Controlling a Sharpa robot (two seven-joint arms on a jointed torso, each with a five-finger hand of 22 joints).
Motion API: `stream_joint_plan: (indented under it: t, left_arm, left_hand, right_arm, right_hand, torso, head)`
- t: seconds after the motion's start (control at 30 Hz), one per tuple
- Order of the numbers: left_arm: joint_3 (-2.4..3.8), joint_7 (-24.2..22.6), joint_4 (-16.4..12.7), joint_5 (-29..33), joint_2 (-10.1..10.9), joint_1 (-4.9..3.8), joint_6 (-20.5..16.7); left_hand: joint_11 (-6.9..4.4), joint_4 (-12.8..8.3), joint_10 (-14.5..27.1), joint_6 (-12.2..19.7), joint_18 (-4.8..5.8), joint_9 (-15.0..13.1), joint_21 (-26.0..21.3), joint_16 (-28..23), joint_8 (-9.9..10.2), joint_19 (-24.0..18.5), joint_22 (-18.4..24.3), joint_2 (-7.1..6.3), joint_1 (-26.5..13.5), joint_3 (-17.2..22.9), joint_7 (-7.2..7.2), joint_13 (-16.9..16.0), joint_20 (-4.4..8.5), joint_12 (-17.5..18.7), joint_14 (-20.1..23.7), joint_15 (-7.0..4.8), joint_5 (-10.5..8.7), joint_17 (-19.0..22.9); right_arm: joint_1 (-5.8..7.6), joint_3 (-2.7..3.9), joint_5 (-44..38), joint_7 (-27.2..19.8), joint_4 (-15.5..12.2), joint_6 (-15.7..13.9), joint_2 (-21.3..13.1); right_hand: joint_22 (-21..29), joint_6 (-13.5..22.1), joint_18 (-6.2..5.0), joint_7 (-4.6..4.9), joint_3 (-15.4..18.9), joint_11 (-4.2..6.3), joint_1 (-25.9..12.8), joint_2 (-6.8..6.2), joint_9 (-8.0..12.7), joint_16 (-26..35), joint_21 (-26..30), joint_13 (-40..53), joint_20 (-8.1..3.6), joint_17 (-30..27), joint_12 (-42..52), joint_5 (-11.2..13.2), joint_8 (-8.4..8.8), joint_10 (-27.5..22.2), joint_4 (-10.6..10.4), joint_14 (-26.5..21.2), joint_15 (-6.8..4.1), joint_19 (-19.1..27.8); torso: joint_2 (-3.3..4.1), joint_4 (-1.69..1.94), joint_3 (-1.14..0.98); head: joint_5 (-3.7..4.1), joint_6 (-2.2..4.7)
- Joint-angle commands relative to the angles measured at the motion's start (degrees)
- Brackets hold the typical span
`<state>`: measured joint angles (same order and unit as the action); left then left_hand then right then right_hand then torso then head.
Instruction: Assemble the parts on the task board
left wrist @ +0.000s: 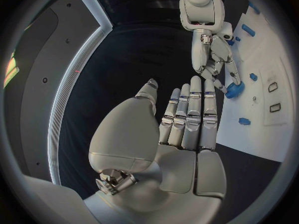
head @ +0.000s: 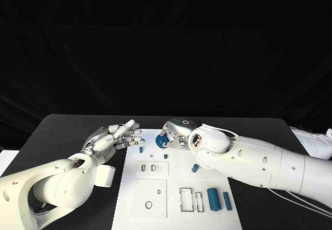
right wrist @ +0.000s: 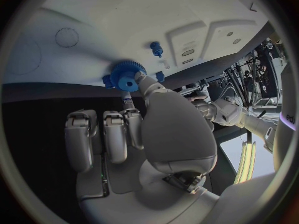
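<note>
Black table [head: 62, 129] carries the white task board [head: 173, 191], where the right hand [head: 176, 134] pinches a blue gear [right wrist: 126, 77] for seating, while the left hand [head: 111, 139] waits beside it, fingers straight, holding nothing.

You get even, bright light on the task board [head: 156, 191], darkness behind it, and fisheye bending near wrist-view rims
</note>
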<state>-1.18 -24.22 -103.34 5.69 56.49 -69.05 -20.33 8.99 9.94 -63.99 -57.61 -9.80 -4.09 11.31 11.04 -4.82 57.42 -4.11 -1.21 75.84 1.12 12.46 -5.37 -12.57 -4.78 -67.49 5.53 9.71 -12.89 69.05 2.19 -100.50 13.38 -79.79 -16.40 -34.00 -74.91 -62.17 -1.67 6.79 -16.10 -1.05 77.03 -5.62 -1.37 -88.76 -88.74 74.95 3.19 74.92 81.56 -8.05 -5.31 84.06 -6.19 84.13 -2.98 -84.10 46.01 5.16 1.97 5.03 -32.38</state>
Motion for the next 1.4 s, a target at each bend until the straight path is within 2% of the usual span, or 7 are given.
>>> stream_joint_plan:
  t: [0.03,0.23,0.47,0.83,1.13,1.3,1.4]
  left_arm:
    - [0.04,-0.3,-0.1,0.1,-0.1,-0.06,1.1]
    - [0.04,-0.3,0.0,0.1,-0.1,-0.06,1.1]
    - [0.04,-0.2,0.0,0.1,-0.1,-0.06,1.1]
    - [0.04,-0.2,0.1,0.1,-0.1,-0.06,1.0]
    - [0.04,-0.2,0.4,0.1,0.1,-0.06,1.0]
    - [0.03,-0.2,0.9,0.1,-0.1,-0.05,1.1]
    - [0.03,-0.2,1.3,0.3,-0.4,-0.04,1.2]
  left_hand:
    - [0.03,-0.4,0.4,0.3,-0.73,0.0,-0.3,-0.3,0.3,0.4,0.1,0.30,0.5,0.0,0.03,0.0,0.02,0.3,0.1,0.47,0.31,-0.1]
    - [0.03,-0.4,0.4,0.3,-0.73,0.0,-0.3,-0.3,0.3,0.4,0.1,0.30,0.5,0.0,0.03,0.0,0.02,0.3,0.1,0.47,0.31,-0.1]
    - [0.03,-0.4,0.4,0.3,-0.73,0.0,-0.3,-0.3,0.3,0.4,0.1,0.30,0.5,0.0,0.03,0.0,0.02,0.3,0.1,0.47,0.31,-0.1]
    - [0.04,-0.5,0.4,0.3,-0.73,0.0,-0.3,-0.3,0.4,0.4,0.1,0.34,0.6,0.0,0.04,0.0,0.02,0.3,0.1,0.48,0.30,-0.1]
    - [0.04,-0.5,0.4,0.3,-0.73,0.0,-0.3,-0.3,0.4,0.4,0.1,0.34,0.6,0.0,0.04,0.0,0.02,0.3,0.1,0.48,0.30,-0.1]
    - [0.04,-0.5,0.4,0.3,-0.73,0.0,-0.3,-0.3,0.4,0.4,0.1,0.34,0.6,0.0,0.04,0.0,0.02,0.3,0.1,0.48,0.30,-0.1]
    - [0.04,-0.5,0.4,0.3,-0.73,0.0,-0.3,-0.3,0.4,0.4,0.1,0.34,0.6,0.0,0.04,0.0,0.02,0.3,0.1,0.48,0.30,-0.1]
  right_arm:
    - [-0.27,-0.24,-0.7,0.5,0.6,1.7,0.3]
    - [-0.27,-0.33,-0.6,0.5,1.2,0.7,0.9]
    - [-0.27,-0.45,-0.1,0.5,1.4,2.0,1.0]
    - [-0.27,-0.51,1.4,0.9,1.5,1.9,0.4]
    - [-0.31,-0.17,7.8,-3.9,-1.7,-8.5,-3.9]
    - [-0.10,0.29,14.4,-8.9,-4.7,-8.7,-8.8]
    - [-0.02,0.43,19.0,-12.2,-5.8,-7.5,-12.5]
  right_hand:
    - [-12.6,0.3,1.11,0.05,0.2,-0.70,-1.1,-1.05,-3.6,-0.2,-0.2,9.3,0.31,12.5,-1.3,2.5,1.57,2.7,-0.7,5.3,0.58,-4.7]
    - [-12.6,5.8,1.10,1.38,2.0,-1.97,-3.4,-2.71,-2.4,-0.3,-0.2,8.2,1.47,12.8,-3.5,4.8,1.89,1.9,-2.3,5.4,1.77,-4.6]
    - [-12.7,6.1,1.11,1.49,5.2,-2.23,-5.1,-3.55,-2.6,-0.5,-0.2,8.3,1.95,13.2,-3.6,4.7,1.63,1.9,-5.6,5.5,2.09,-4.7]
    - [-13.1,4.6,1.20,1.08,7.2,-1.90,-8.0,-0.47,-2.8,-0.7,-0.4,8.8,1.77,13.8,-3.0,1.7,1.50,2.1,-10.4,5.6,1.83,-4.9]
    - [-12.9,5.1,1.15,1.23,7.7,-2.00,-8.4,0.08,-2.6,-0.7,-0.3,8.7,1.75,13.9,-3.4,2.2,1.79,2.0,-10.2,5.6,1.88,-4.8]
    - [-12.8,5.5,1.13,1.37,7.8,-2.13,-7.2,-0.26,-2.5,-0.7,-0.2,8.5,1.86,13.7,-3.8,2.0,1.76,1.9,-9.7,5.6,1.99,-4.7]
    - [-13.0,5.2,1.17,1.31,7.3,-2.06,-3.8,-0.53,-2.6,-0.7,-0.3,8.6,1.88,13.9,-3.7,0.9,1.59,1.9,-7.5,5.6,1.96,-4.8]
  torso:
    - [-0.01,0.04,-0.01]
    - [0.00,0.09,-0.03]
    - [0.01,0.02,-0.02]
    - [0.00,0.05,-0.07]
    - [-0.11,-0.44,-0.15]
    - [-0.41,-0.90,-0.39]
    - [-0.74,-1.27,-0.51]
  head:
    - [0.03,0.02]
    - [0.08,-0.01]
    - [0.07,-0.08]
    - [0.15,0.00]
    - [0.18,0.39]
    - [0.41,0.46]
    - [0.44,0.48]
